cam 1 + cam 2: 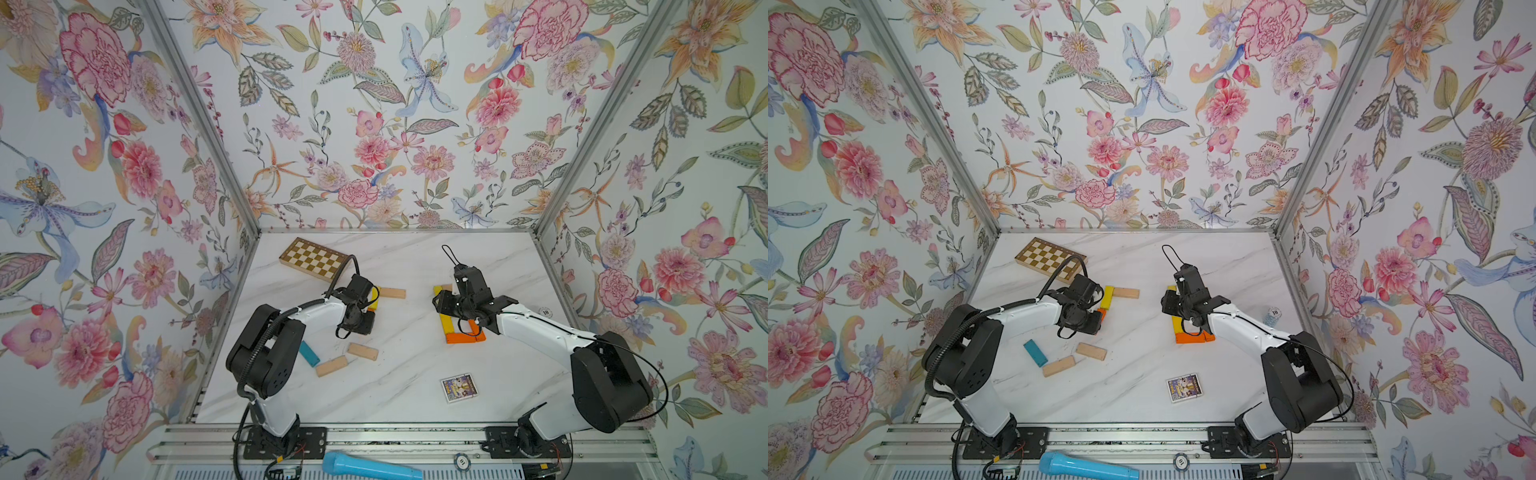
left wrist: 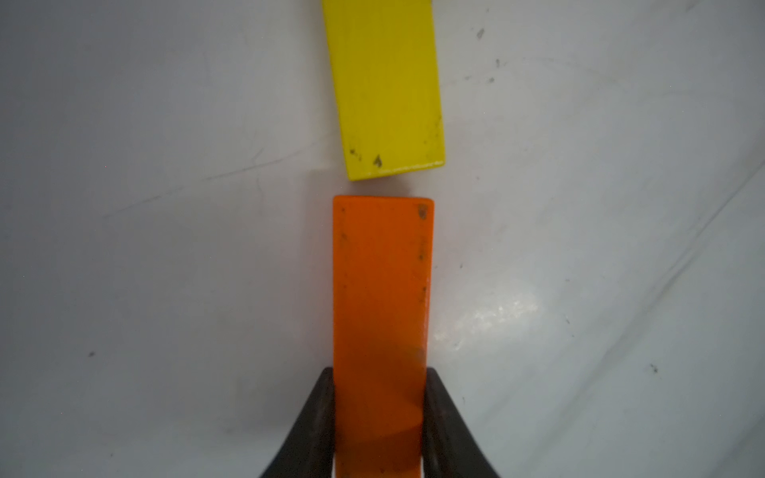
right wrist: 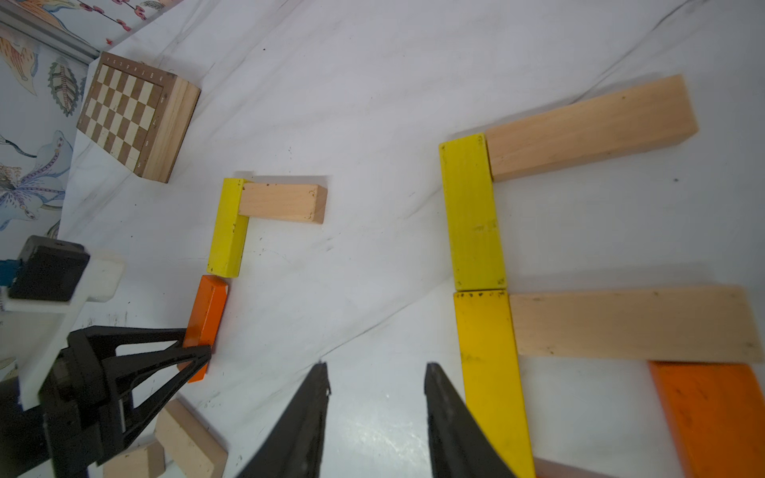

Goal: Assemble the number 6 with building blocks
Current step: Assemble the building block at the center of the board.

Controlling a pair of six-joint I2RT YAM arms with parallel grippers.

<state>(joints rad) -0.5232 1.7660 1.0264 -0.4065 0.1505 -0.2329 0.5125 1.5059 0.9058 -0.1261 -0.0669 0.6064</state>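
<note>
1. Left end effector [image 2: 378, 374]: clamped on orange plank [image 2: 381, 289], end-on to yellow plank [image 2: 385, 82] on worktop [image 2: 165, 248], slim gap between
2. Beige plank [image 3: 283, 202]: touches that yellow plank's other end at a right angle
3. Right end effector [image 3: 376, 368]: jaws apart, empty, just beside the 6 [image 3: 472, 215]
4. The 6: yellow, beige and orange planks laid touching, right of worktop's middle, partly under right arm
5. Near left arm: teal plank [image 1: 309, 353], loose beige planks [image 1: 331, 365], two, lying flat
</note>
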